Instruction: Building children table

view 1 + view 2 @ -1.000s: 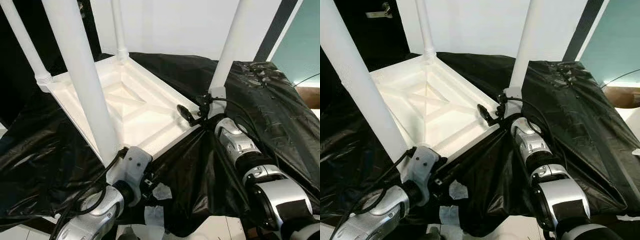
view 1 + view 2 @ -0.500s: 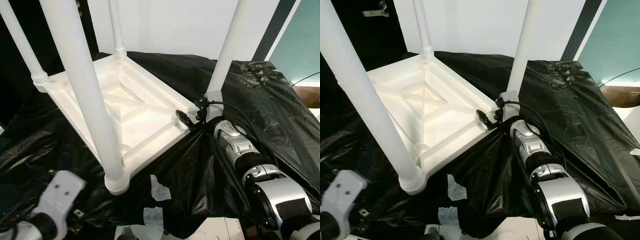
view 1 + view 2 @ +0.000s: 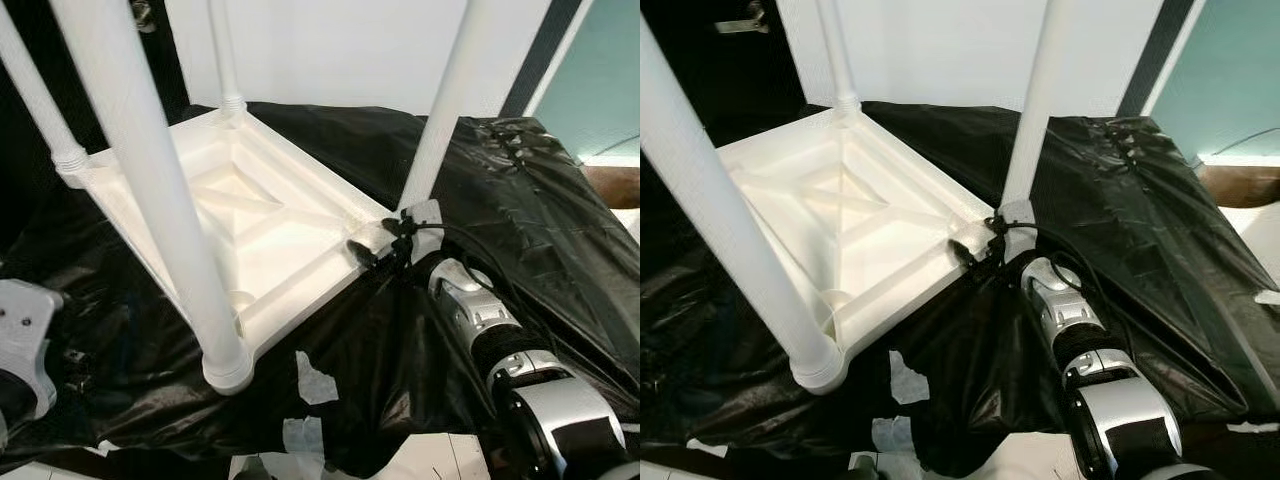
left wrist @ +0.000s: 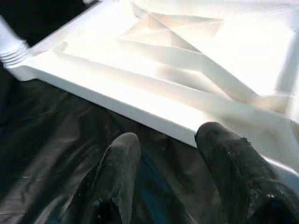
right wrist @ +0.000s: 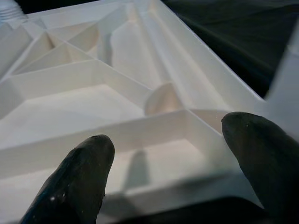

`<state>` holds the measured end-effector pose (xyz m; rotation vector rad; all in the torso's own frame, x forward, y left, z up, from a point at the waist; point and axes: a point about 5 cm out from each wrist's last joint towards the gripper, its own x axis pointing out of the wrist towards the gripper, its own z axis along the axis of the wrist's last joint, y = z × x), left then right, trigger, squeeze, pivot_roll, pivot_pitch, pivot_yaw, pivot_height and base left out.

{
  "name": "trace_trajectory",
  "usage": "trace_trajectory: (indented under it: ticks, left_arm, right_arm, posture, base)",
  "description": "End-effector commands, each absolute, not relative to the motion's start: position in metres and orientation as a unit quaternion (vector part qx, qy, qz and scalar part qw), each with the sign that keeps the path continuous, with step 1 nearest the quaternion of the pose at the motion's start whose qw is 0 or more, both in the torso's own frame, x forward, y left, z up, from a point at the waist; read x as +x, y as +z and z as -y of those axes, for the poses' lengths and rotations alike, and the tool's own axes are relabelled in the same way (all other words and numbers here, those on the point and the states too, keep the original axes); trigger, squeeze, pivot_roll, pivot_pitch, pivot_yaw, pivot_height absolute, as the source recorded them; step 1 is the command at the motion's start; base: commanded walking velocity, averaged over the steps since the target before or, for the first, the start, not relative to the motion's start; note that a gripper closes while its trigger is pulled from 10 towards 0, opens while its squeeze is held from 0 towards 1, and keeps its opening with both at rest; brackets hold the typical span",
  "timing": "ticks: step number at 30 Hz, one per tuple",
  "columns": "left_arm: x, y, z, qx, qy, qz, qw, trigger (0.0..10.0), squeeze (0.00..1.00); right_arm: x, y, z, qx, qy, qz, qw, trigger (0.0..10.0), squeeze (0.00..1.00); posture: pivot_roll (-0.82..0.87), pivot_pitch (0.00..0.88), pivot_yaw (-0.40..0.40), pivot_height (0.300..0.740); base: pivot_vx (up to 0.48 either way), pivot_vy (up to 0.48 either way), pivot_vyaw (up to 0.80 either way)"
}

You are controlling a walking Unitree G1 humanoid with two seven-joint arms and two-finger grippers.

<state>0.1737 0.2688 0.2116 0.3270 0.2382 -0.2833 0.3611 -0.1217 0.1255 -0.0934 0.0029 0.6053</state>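
— Grippers?
— Left gripper (image 4: 161, 154) is hovering spread over the black sheet (image 3: 420, 360); right gripper (image 5: 168, 158), also spread, is reaching the corner.
— Table?
— White table (image 3: 260, 230) is lying upside down on the sheet, four legs rising, tops cut off.
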Motion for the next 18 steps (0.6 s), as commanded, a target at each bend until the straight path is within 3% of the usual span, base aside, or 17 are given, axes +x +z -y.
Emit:
trace_trajectory:
  ticks: [1,6,9,14,18]
  left_arm:
    - [0.181,0.210,-0.285,0.162,-0.050,-0.112,0.979,10.0,0.00]
    - [0.193,0.210,-0.296,0.185,-0.030,-0.106,0.977,10.0,0.00]
    - [0.224,0.216,-0.307,0.194,-0.002,-0.070,0.979,10.0,0.00]
    - [0.242,0.219,-0.300,0.177,-0.015,-0.040,0.983,10.0,0.00]
    - [0.267,0.217,-0.274,0.144,-0.073,-0.011,0.987,10.0,0.00]
  right_arm:
    - [0.356,0.121,0.122,-0.043,0.307,-0.010,0.951,10.0,0.00]
    - [0.349,0.117,0.124,-0.041,0.310,-0.012,0.950,10.0,0.00]
    - [0.342,0.115,0.127,-0.031,0.297,-0.013,0.954,10.0,0.00]
    - [0.338,0.113,0.127,-0.027,0.289,-0.019,0.957,10.0,0.00]
    - [0.330,0.105,0.122,-0.021,0.278,-0.031,0.960,10.0,0.00]
  posture:
    - [0.20,0.066,-0.055,0.740]
    - [0.19,0.068,-0.058,0.740]
    - [0.18,0.069,-0.060,0.740]
    - [0.17,0.069,-0.062,0.740]
    - [0.17,0.068,-0.064,0.740]
  base:
    - [0.000,0.000,0.00]
    - [0.000,0.000,0.00]
    - [0.000,0.000,0.00]
    - [0.000,0.000,0.00]
    - [0.000,0.000,0.00]
